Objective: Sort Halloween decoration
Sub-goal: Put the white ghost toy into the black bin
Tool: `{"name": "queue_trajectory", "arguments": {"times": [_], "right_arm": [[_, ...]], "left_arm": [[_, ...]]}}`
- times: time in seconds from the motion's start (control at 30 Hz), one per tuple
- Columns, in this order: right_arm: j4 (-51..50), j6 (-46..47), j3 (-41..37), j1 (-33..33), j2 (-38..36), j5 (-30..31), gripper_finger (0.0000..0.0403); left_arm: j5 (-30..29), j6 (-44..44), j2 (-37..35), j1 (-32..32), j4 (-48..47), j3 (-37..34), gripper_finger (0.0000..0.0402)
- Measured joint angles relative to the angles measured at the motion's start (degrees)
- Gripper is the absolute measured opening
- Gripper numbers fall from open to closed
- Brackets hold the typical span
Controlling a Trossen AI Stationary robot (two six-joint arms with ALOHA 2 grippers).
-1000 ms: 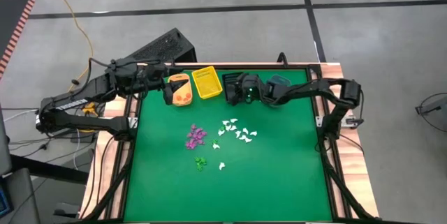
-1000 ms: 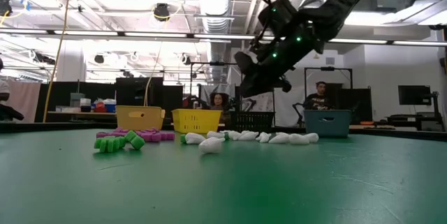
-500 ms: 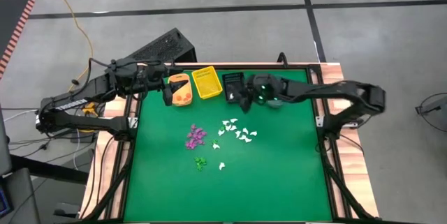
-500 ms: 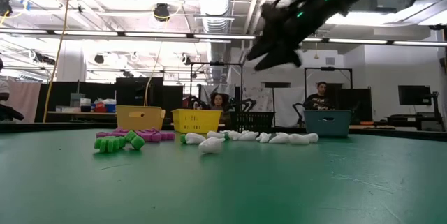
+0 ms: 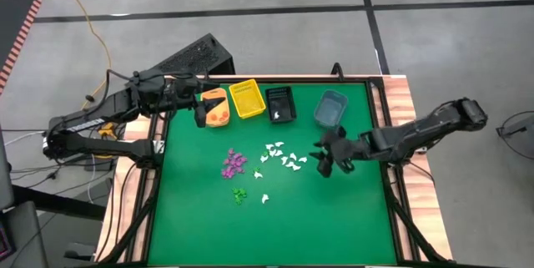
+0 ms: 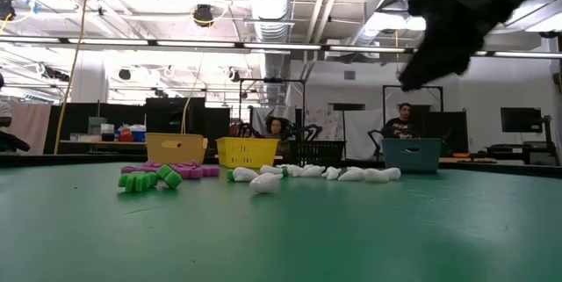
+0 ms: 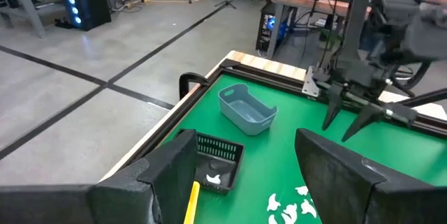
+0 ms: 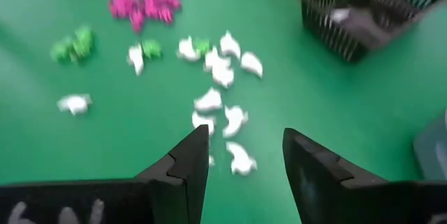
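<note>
Sorting barely begun: one white piece in the black bin point(image 5: 279, 103), but white trinkets point(image 5: 284, 156), purple point(image 5: 234, 163) and green point(image 5: 239, 194) ones lie mid-desk; right tool point(image 5: 326, 159) wide, empty, beside whites; left tool point(image 5: 200, 108) spread over bins.

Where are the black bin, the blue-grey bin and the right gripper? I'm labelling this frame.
black bin point(image 5: 280, 105), high view, on its mesh floor.
blue-grey bin point(image 5: 330, 108), high view, on its inside bottom.
right gripper point(image 5: 321, 159), high view, midway between its open fingertips, beside the white trinkets point(image 5: 284, 156).
</note>
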Motion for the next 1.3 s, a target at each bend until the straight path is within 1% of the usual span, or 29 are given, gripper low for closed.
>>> {"name": "queue_trajectory", "arguments": {"times": [0.13, 0.23, 0.3, 0.4, 0.47, 0.57, 0.73, 0.87, 1.0, 1.1, 1.3], "right_arm": [[1.33, 0.17, -3.98, 1.71, 1.33, -0.15, 0.0181], [5.45, -0.53, -6.35, 1.51, 2.79, -0.16, 0.0184], [8.27, -2.57, -7.11, 1.10, 3.84, -0.19, 0.0187], [13.02, -8.53, -7.57, 0.74, 5.60, -0.62, 0.0191], [16.83, -12.58, -8.04, 0.32, 7.08, -2.50, 0.0191], [22.56, -16.03, -9.68, -1.54, 9.43, -5.72, 0.0191], [31.05, -19.92, -12.97, -4.66, 13.09, -8.01, 0.0191], [38.27, -21.97, -16.68, -6.49, 14.00, -12.36, 0.0191], [46.37, -26.00, -20.61, -8.36, 13.99, -13.52, 0.0191], [49.39, -29.81, -22.67, -10.58, 13.99, -14.54, 0.0191], [51.95, -34.91, -23.49, -13.85, 15.03, -21.25, 0.0191]], "left_arm": [[-0.02, 0.03, 0.13, 0.02, 0.04, -0.01, 0.0232], [-0.44, -0.64, 0.11, 0.00, 0.28, -0.01, 0.0232], [-1.04, -1.19, 0.13, 0.00, 0.58, -0.01, 0.0232], [-1.87, -1.99, 0.11, 0.02, 0.92, 0.01, 0.0232], [-1.95, -2.09, 0.12, 0.02, 0.91, -0.01, 0.0232], [-2.16, -2.90, 0.09, 0.00, 2.13, -0.66, 0.0232], [-3.46, -4.60, 0.13, 0.02, 4.01, -1.72, 0.0232], [-5.01, -4.70, 0.13, 0.00, 4.14, -1.80, 0.0231], [-7.41, -4.89, 0.13, 0.01, 4.22, -1.82, 0.0232], [-8.28, -4.91, 0.13, 0.00, 4.24, -1.82, 0.0232], [-10.66, -4.89, 0.13, 0.00, 4.24, -1.82, 0.0232]]}}
